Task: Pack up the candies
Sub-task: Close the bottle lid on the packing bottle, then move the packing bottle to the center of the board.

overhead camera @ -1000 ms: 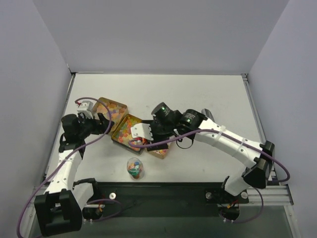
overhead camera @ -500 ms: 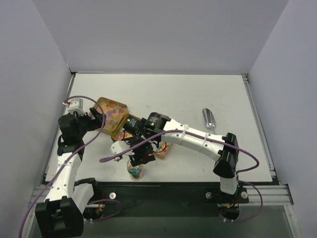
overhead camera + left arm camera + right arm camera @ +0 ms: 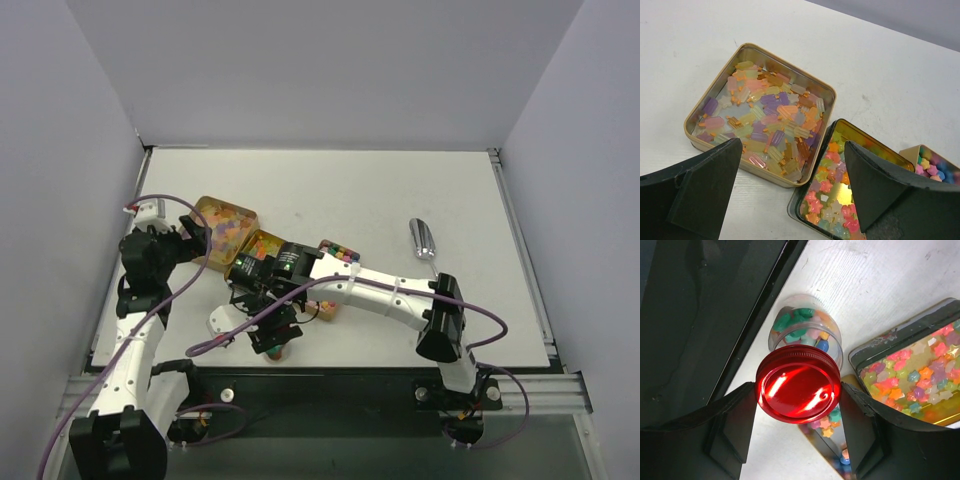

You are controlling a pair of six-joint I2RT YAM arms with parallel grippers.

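Candies (image 3: pixel 765 115) in at least three tins (image 3: pixel 716 89), one jar (image 3: pixel 805 315); one red lid (image 3: pixel 797 390).

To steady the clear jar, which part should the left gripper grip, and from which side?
Probably take the clear jar by its round side wall, from its left: the right gripper holds the red lid over its open mouth, blocking the top.

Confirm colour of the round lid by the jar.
Shiny red lid; clearest in right wrist view.

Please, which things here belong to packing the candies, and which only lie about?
For the job: candies; open tins holding them; clear jar, partly filled; red lid.
Lying about, it seems: metal scoop, alone at the right.
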